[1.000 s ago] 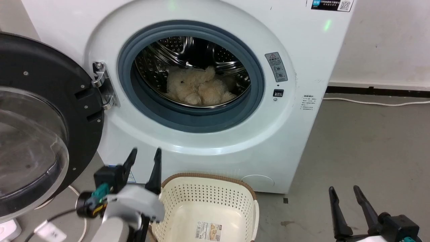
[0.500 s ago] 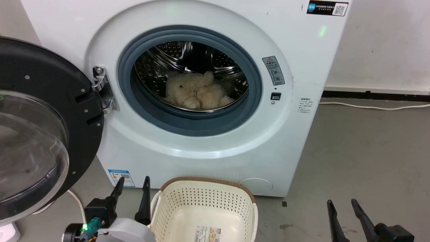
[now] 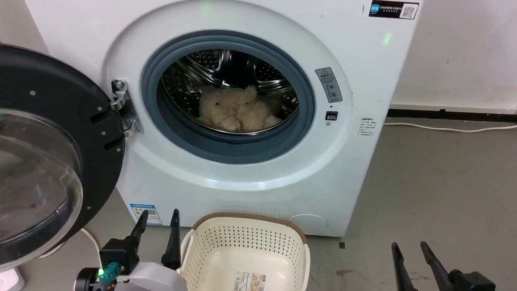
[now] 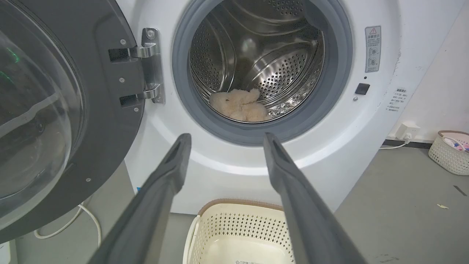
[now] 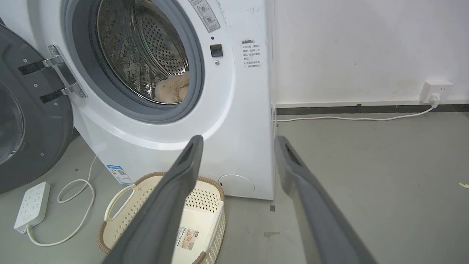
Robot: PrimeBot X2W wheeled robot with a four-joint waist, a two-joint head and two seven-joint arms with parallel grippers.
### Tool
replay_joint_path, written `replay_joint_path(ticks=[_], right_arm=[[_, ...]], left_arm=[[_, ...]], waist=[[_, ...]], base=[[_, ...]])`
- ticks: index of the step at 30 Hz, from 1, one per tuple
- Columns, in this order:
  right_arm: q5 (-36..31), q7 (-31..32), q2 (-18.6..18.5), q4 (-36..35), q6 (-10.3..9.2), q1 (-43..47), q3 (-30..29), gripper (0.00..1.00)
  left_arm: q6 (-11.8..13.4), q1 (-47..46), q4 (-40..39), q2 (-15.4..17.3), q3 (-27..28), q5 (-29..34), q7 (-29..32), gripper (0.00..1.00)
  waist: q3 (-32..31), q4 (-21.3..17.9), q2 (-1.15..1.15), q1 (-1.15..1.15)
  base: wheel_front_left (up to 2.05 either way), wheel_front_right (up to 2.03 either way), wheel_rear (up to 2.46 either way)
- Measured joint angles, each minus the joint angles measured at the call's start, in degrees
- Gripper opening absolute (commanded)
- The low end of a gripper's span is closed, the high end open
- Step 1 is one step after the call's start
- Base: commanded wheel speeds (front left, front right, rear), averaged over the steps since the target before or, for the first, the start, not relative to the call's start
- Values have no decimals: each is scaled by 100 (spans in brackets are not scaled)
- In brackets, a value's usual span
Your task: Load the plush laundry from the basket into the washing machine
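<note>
The cream-beige teddy bear [image 3: 236, 109] lies on the bottom of the steel drum inside the white washing machine [image 3: 250, 173], whose round black-framed door [image 3: 52, 149] hangs open at the left. The bear [image 4: 240, 105] also shows in the left wrist view, and part of its fur [image 5: 174, 89] in the right wrist view. The cream basket [image 3: 246, 252] stands on the floor before the washer, holding nothing but its label sticker. My left gripper [image 3: 159, 216] is open just left of the basket. My right gripper [image 3: 408, 247] is open at the lower right, over bare floor.
A white power strip [image 5: 32, 207] and its cable [image 5: 75, 205] lie on the floor under the open door. Another white cable [image 3: 444, 128] runs along the back wall to a socket [image 5: 436, 91]. A small white basket [image 4: 450, 152] stands far right.
My left gripper shifted a little, staying at about the same height. The camera tilted slightly, then held still over the last half second.
</note>
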Motion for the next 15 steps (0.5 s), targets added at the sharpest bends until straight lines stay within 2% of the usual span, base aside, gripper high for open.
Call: replay_joint_path(ticks=[1, 2, 15], right_arm=[[0, 0, 0, 1, 0, 0, -2, 100], [1, 1, 0, 2, 0, 0, -4, 0], [-18, 77, 0, -34, 0, -5, 2, 0]], left_arm=[[1, 0, 1, -1, -1, 0, -1, 100], [4, 0, 4, -3, -2, -1, -3, 0], [-12, -2, -30, -31, 49, 84, 65, 0]], waist=[[-2, -2, 0, 0], [-4, -4, 0, 0], [18, -6, 0, 0]], base=[[0, 0, 0], [0, 0, 0], [0, 0, 0]])
